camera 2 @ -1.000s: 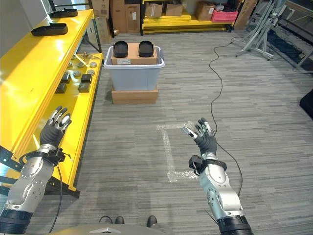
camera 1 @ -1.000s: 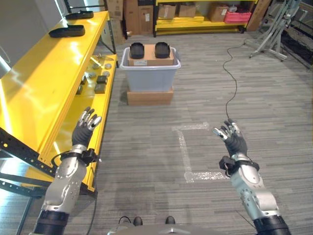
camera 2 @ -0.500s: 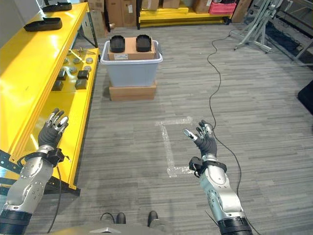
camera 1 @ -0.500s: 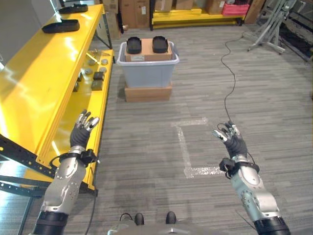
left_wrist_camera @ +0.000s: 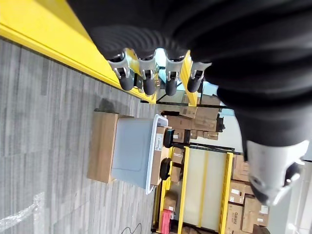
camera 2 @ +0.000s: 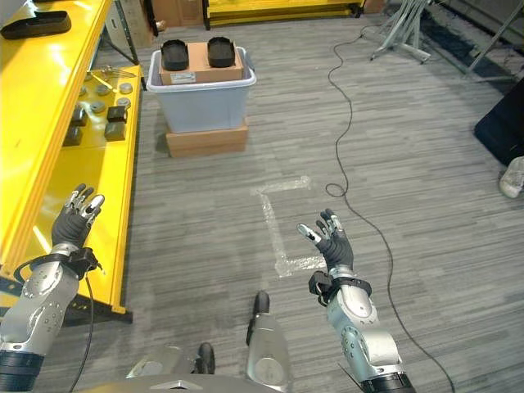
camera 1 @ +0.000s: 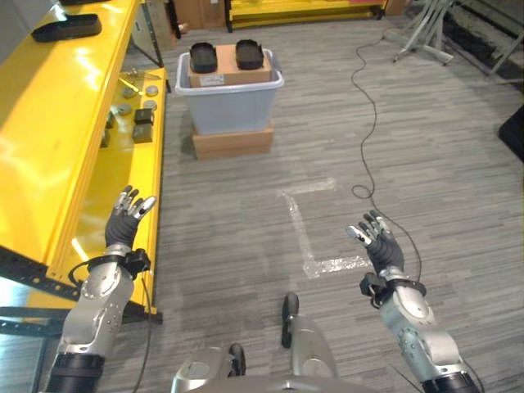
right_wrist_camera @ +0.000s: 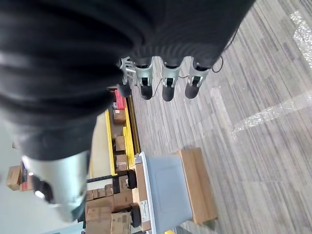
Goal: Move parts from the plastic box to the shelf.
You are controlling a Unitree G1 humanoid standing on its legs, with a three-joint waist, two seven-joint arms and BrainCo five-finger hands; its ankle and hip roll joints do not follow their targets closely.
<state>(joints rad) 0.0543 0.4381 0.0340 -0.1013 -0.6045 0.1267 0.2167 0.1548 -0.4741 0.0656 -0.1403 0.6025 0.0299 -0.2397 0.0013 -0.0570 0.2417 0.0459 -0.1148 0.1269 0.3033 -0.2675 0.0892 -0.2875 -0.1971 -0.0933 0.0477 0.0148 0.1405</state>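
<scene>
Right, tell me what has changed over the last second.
The head camera has shifted, so the whole scene sits differently in the picture. Nothing was taken hold of or let go: the left hand and right hand stay open and empty, and the two black parts still rest on the cardboard box in the grey plastic box beside the yellow shelf.
</scene>
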